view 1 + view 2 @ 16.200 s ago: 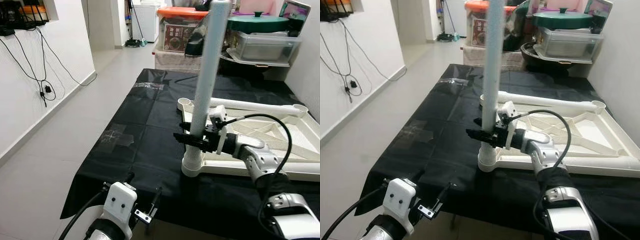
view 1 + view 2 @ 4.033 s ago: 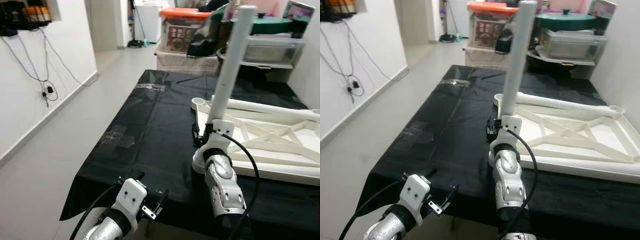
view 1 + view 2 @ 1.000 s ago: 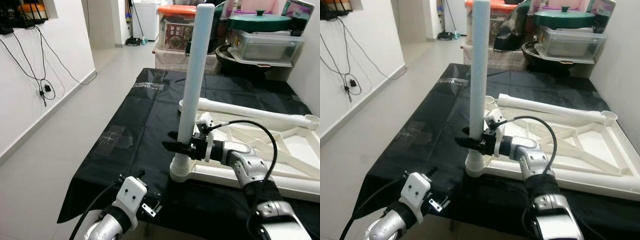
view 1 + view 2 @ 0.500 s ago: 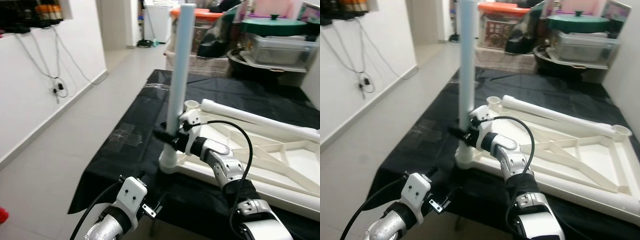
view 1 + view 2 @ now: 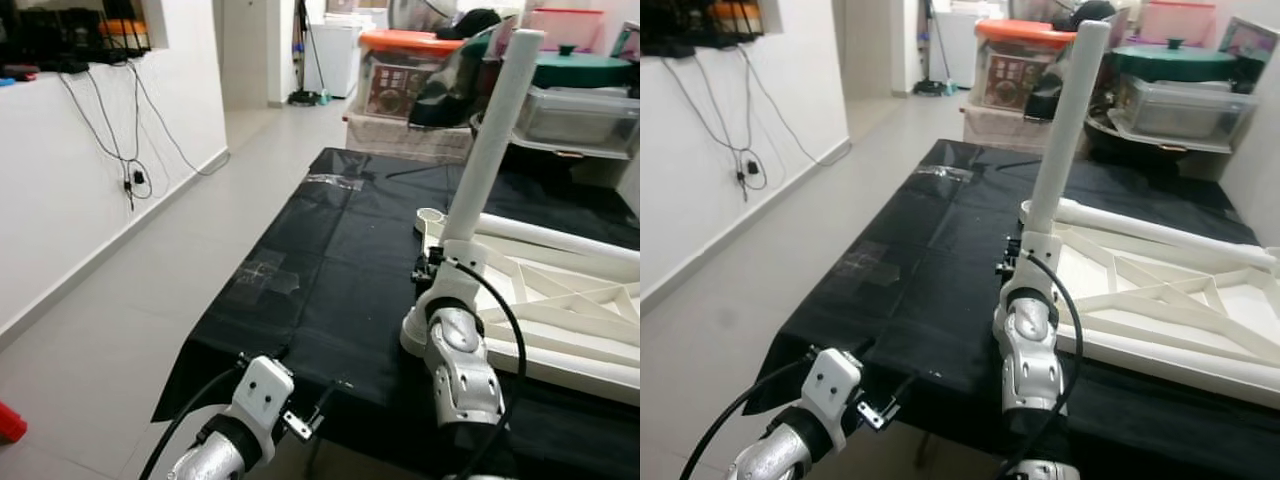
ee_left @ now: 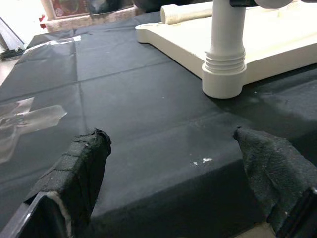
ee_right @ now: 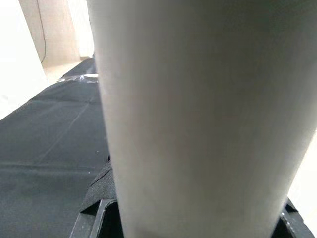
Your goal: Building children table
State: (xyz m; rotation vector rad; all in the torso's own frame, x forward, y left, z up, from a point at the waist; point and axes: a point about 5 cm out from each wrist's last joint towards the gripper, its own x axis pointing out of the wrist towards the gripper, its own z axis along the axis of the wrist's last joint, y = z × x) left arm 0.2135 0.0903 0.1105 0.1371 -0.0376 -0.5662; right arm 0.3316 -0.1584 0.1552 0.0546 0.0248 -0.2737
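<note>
Left of the white leg [image 5: 492,135], your left gripper [image 6: 173,163] hung with jaws wide open, empty. Your right gripper [image 5: 428,272] clasped that leg, seated tilted in the frame's [image 5: 560,300] corner socket; next, straighten and seat it.

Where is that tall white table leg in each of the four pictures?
Left eye view: table leg right of centre, leaning.
Right eye view: table leg near centre.
Left wrist view: its lower end at the top.
Right wrist view: close up.
Shared landmark: black tablecloth.
</note>
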